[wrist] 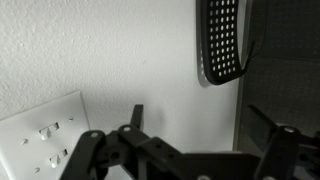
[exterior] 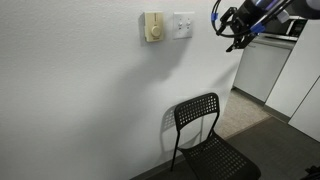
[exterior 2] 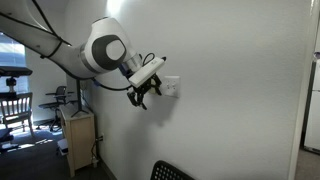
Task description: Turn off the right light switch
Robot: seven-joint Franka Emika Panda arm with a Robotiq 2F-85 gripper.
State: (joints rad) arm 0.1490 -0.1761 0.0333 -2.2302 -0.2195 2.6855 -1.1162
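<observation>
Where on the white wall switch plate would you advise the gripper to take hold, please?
Nothing to grip: the white switch plate lies flat on the wall. Press one small rocker with a fingertip, coming straight at the wall, I would judge.

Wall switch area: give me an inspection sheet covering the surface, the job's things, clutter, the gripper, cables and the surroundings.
Surface: white wall, bare apart from two plates.
Job's things: white switch plate, two rockers seen in the wrist view; mounted beside a cream-yellow knob plate.
Clutter: nothing seen.
Gripper: gripper open, off to the side of the white switch plate, not touching it.
Cables: black cable with blue bits at the wrist; black cables along the arm.
Surroundings: black perforated chair below the plates; white cabinets beyond; wooden chair in the background.
</observation>
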